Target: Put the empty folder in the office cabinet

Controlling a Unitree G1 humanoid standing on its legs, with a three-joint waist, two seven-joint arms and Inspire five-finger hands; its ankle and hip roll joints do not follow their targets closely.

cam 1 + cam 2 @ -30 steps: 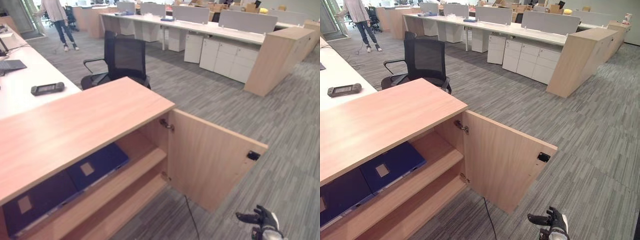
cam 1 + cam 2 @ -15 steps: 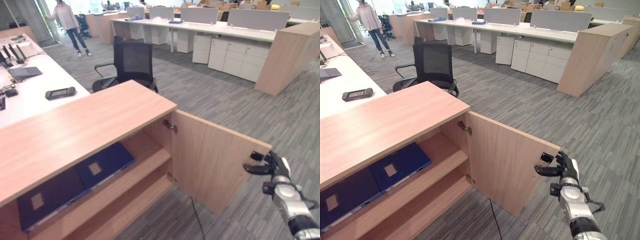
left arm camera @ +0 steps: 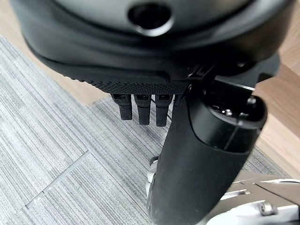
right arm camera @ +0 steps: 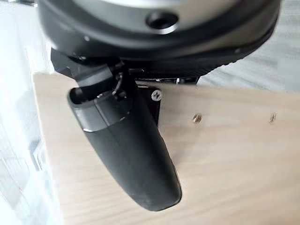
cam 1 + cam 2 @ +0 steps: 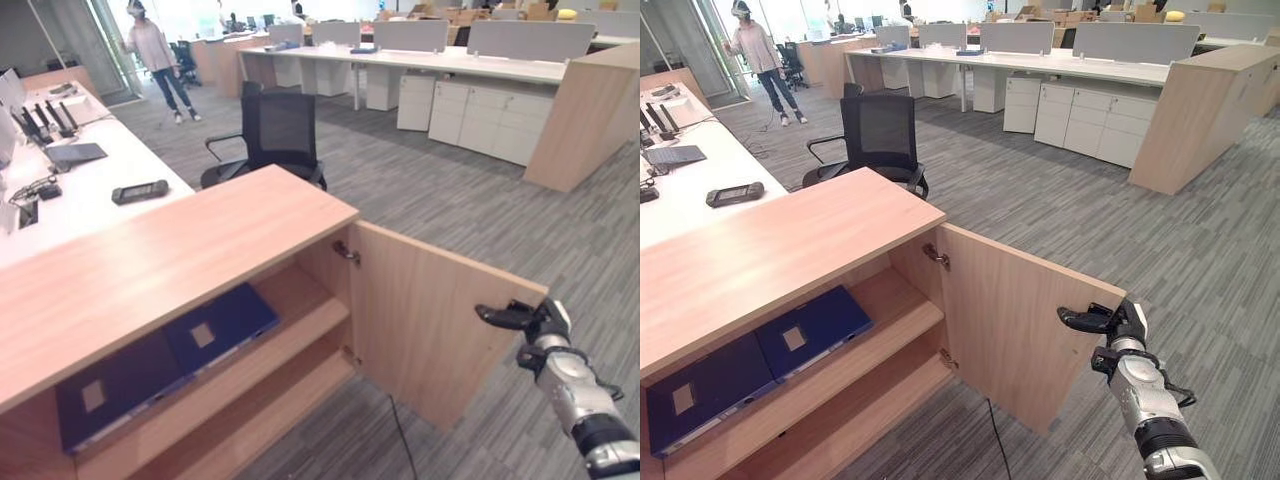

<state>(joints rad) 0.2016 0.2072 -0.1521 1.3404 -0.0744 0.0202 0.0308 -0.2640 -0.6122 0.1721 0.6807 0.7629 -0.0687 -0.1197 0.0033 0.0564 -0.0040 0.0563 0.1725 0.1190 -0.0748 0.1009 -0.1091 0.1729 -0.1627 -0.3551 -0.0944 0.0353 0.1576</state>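
Observation:
Two dark blue folders lie flat on the upper shelf of the open wooden cabinet (image 5: 180,250): one (image 5: 218,325) nearer the middle, the other (image 5: 112,385) further left. The cabinet door (image 5: 430,330) stands swung out to the right. My right hand (image 5: 532,320) is at the door's outer top corner, holding no folder. In the right wrist view its thumb (image 4: 126,154) lies straight against the door's inner face (image 4: 225,159) beside a small black catch. My left hand (image 3: 140,61) hangs over grey carpet by a wooden edge, fingers relaxed and holding nothing.
A black office chair (image 5: 275,135) stands behind the cabinet. A white desk (image 5: 90,205) with a handheld device (image 5: 140,190) runs along the left. Rows of workstations (image 5: 450,65) and a wooden end cabinet (image 5: 585,110) lie across the carpet. A person (image 5: 160,55) stands far back.
My right hand has risen from a little below to the door's outer top corner. The view has shifted a little; the door and folders have not moved.

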